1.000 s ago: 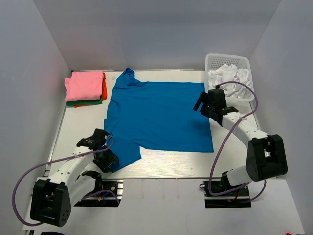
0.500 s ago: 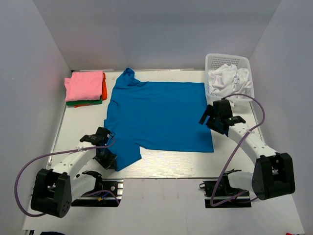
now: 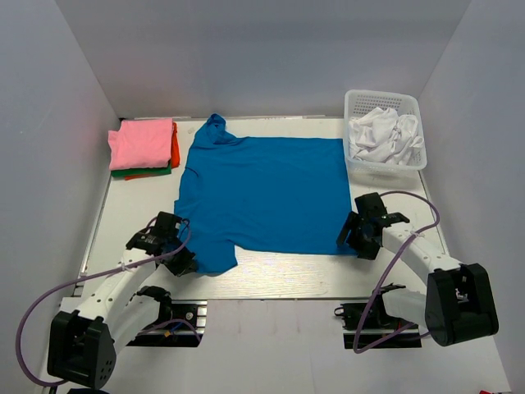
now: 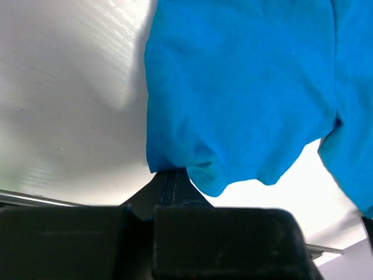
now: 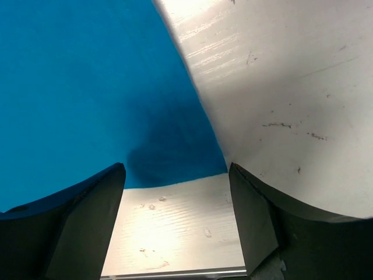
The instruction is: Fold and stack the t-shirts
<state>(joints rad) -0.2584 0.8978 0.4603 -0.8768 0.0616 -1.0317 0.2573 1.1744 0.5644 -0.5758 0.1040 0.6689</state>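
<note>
White, scuffed surface (image 3: 279, 275), enclosed by pale grey walls on three sides.

Near left: the left claw (image 3: 179, 261) sits low at the near-left of the blue t-shirt (image 3: 262, 193), at the short sleeve that trails toward the near edge. In the left wrist view its fingers (image 4: 172, 185) are drawn together into one dark point, with the sleeve hem bunched at the tip. Finding: this claw is closed on the blue t-shirt.

Near right: the right claw (image 3: 354, 238) is at the near-right corner of the same garment. In the right wrist view the right claw (image 5: 176, 175) has its fingers spread wide apart, one on either side of the corner, which lies flat on the surface between them. Finding: this claw is open. Whether either tip touches the cloth cannot be told.

Middle: the blue t-shirt lies spread flat across the centre, its body a broad rectangle with few wrinkles and its collar end toward the far left.

Far left: a folded stack beside the collar end, apart from it. The pink t-shirt (image 3: 139, 144) is on top, the orange-red t-shirt (image 3: 175, 146) shows along the right edge beneath it, and the green t-shirt (image 3: 143, 171) shows along the near edge at the bottom.

Far right: a white lattice basket (image 3: 381, 100) holds crumpled white t-shirts (image 3: 381, 135), near the blue garment's far-right corner.
</note>
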